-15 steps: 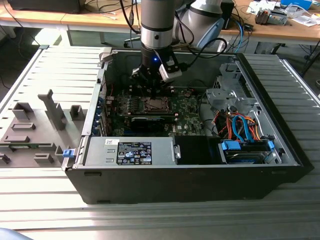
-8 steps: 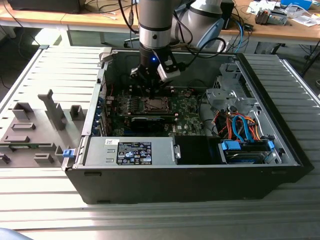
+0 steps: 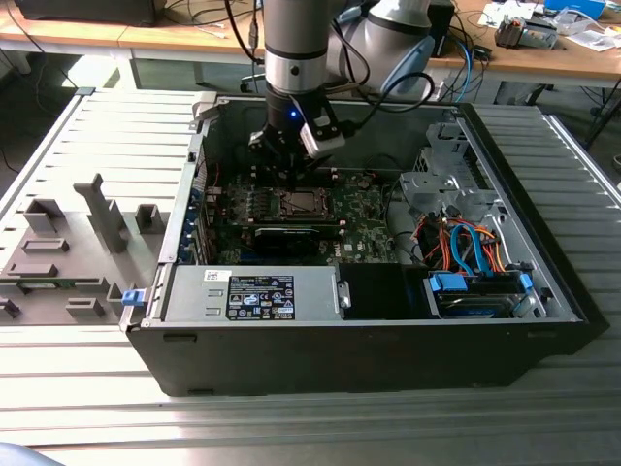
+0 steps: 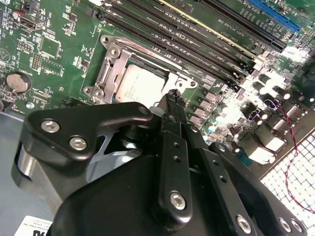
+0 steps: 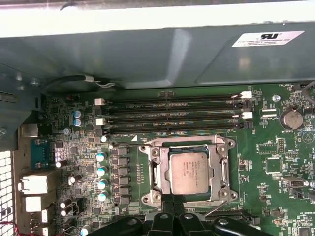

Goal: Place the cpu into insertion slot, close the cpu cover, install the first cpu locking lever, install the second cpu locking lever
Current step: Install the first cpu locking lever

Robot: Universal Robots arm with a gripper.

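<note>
Cpu (image 5: 188,172) seated in insertion slot (image 5: 159,173), cpu cover (image 5: 224,169) lowered flat around it; gripper (image 5: 172,200) fingers clenched together, hovering at near edge.

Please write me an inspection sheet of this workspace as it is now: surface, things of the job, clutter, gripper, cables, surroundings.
Surface: ribbed grey table carrying an open computer case.
Job's things: cpu sits in the insertion slot; cpu cover lies closed around it.
Clutter: grey fixture blocks at the exterior view's left.
Gripper: gripper is shut, its tip at the socket's edge.
Cables: blue and orange leads inside the case.
Surroundings: wooden bench behind, with loose items.
</note>
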